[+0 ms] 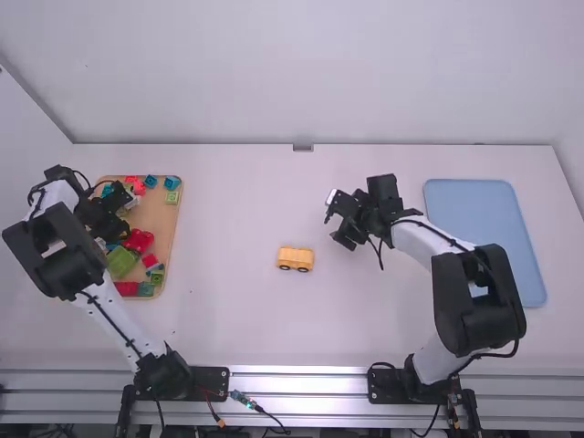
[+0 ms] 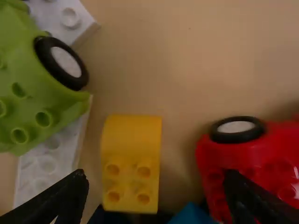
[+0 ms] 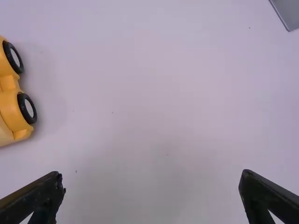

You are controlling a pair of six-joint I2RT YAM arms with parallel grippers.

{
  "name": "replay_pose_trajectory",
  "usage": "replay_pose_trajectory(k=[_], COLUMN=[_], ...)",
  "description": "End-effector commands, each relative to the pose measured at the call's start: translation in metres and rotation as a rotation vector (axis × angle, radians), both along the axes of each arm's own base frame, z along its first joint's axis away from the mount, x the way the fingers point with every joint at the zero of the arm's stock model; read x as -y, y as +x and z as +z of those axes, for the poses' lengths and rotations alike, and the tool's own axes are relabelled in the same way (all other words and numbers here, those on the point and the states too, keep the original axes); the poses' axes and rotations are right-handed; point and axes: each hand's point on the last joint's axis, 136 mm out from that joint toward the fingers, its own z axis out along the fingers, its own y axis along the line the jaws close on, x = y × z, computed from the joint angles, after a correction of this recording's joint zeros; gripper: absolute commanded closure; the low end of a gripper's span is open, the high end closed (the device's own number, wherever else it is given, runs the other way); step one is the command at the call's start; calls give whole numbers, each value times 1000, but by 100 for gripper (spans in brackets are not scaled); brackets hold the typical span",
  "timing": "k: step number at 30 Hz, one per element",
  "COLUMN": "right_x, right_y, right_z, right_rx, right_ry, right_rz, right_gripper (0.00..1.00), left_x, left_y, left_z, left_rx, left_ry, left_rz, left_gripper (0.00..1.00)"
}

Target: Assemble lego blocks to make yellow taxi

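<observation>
Arm bases: both stand at my table's near edge, one left of the middle, one right.
Yellow car (image 1: pixel 296 259): upright on the white table (image 1: pixel 237 319), near the middle, between the tan tray and the blue tray; my right wrist view shows two black wheels along one side.
Right gripper (image 1: pixel 337 222): I have it over the table, farther out than the yellow car and to its right; released, fingers wide apart, nothing between them.
Blue tray (image 1: pixel 485 237): flat on the table, at the right.
Tan tray (image 1: pixel 170 228): at the left, holding mixed coloured blocks.
Left gripper (image 1: pixel 111 212): I have it over the tan tray; released, its fingers well apart.
Yellow block (image 2: pixel 131 163): in the tan tray, four studs beside a smooth curved part; it lies between the green wheeled block (image 2: pixel 42 88) and the red wheeled block (image 2: pixel 252 163).
White blocks (image 2: pixel 46 163): beside and partly under the green wheeled block.
Grey bracket (image 1: pixel 303 147): at the table's far edge, near its middle.
</observation>
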Motion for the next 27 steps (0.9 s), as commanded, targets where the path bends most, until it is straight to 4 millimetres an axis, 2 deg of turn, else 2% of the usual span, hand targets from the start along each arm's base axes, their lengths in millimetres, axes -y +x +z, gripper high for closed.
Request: replay_pose_trajectory(k=[1,7,9,13,15,21,27], right_x=[-1,-1,-1,-1,-1,-1,-4], right_y=[0,0,0,0,0,0,0], right_z=[9,9,9,9,9,9,10], right_rx=[10,11,10,10,9,11,11], right_ry=[19,19,19,19,19,20,34], right_rz=[-3,-3,-3,-3,-3,-2,7], right_gripper=[1,1,1,1,1,1,1], left_x=[8,7,5,-10,-16,-12,-11], left_y=[-6,-6,-5,-1,0,-6,-5], left_z=[-13,-16,-14,-3,3,21,30], left_rx=[-11,-5,-4,25,48,75,87], left_ry=[-32,-29,-24,-27,-43,-134,-160], left_rz=[-22,-18,-13,84,106,90,91], left_gripper=[27,41,43,35,26,9,7])
